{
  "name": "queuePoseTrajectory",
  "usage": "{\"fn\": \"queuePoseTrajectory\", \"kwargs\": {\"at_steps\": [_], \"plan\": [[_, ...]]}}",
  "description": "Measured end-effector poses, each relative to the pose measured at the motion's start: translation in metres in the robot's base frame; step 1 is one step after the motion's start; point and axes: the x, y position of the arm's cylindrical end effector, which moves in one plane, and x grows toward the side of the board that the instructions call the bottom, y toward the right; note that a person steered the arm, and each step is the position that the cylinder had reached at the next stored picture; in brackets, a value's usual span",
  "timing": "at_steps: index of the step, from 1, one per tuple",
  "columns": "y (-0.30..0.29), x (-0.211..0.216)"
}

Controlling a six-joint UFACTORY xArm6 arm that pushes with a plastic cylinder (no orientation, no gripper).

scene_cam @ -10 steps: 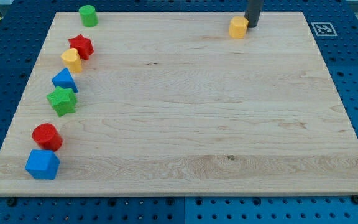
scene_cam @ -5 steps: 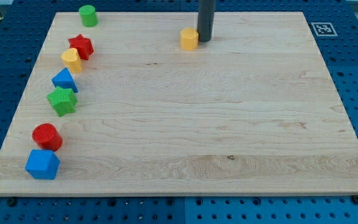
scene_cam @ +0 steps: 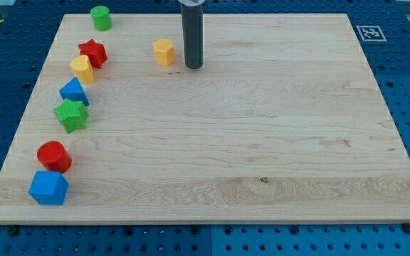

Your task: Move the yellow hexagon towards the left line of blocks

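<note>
The yellow hexagon (scene_cam: 164, 52) lies on the wooden board near the view's top, left of centre. My tip (scene_cam: 193, 67) stands just to its right, a small gap apart. Down the view's left runs a line of blocks: a green cylinder (scene_cam: 101, 18), a red star (scene_cam: 92, 52), a yellow heart-like block (scene_cam: 82, 69), a blue triangular block (scene_cam: 73, 92), a green star (scene_cam: 71, 114), a red cylinder (scene_cam: 53, 156) and a blue block (scene_cam: 48, 188). The hexagon is well to the right of the red star.
The wooden board (scene_cam: 262, 128) lies on a blue perforated table. A black and white marker tag (scene_cam: 368, 33) sits at the board's top right corner.
The yellow hexagon has slid far left along the top of the board, from the top right to left of centre. My tip moved left with it and now stands slightly apart.
</note>
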Motion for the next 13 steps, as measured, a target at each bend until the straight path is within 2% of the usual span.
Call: {"fn": "queuePoseTrajectory", "kwargs": {"at_steps": [4,5,6,7,9,13], "plan": [[-0.078,-0.017],[-0.081,-0.012],[-0.056,-0.009],[-0.036,-0.017],[-0.034,-0.041],[-0.13,-0.046]]}}
